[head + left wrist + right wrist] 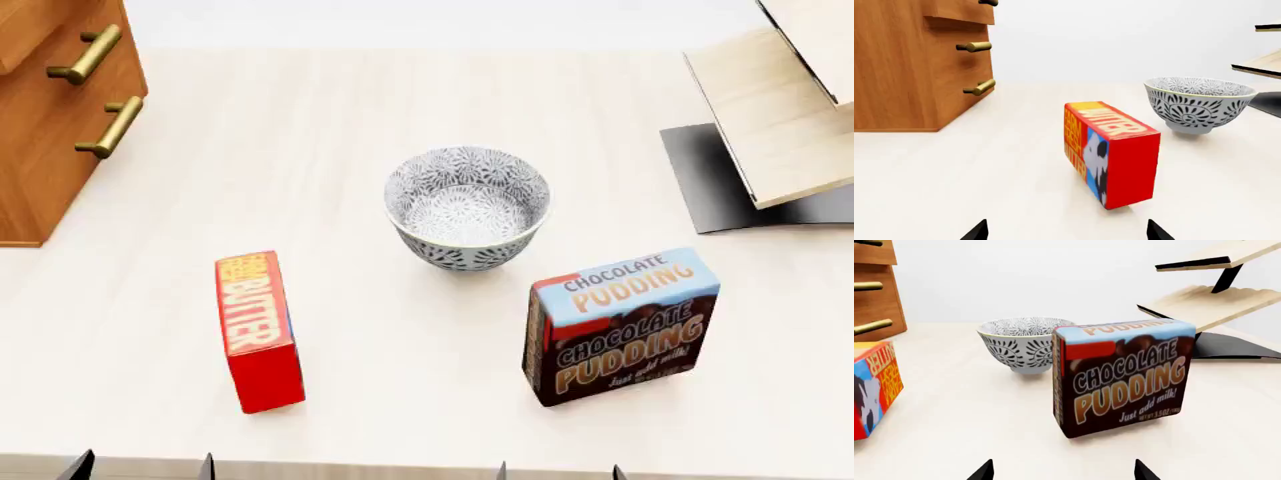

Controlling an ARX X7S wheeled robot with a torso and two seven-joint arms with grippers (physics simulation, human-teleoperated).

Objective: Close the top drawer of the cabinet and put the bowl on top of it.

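Both open grippers sit near the table edge, bowl well beyond.

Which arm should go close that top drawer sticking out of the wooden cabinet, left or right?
Left. The orange-brown wooden cabinet stands at the table's far left, on the left arm's side, and the left wrist view shows its protruding top drawer. Only the red butter box sits nearby. Both tools look open and empty.

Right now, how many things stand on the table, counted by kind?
Bowls: 1, the bowl.
Food boxes: 2, the butter box and the chocolate pudding box.
Furniture pieces: 2, the cabinet and the plywood structure.
Total: 5.
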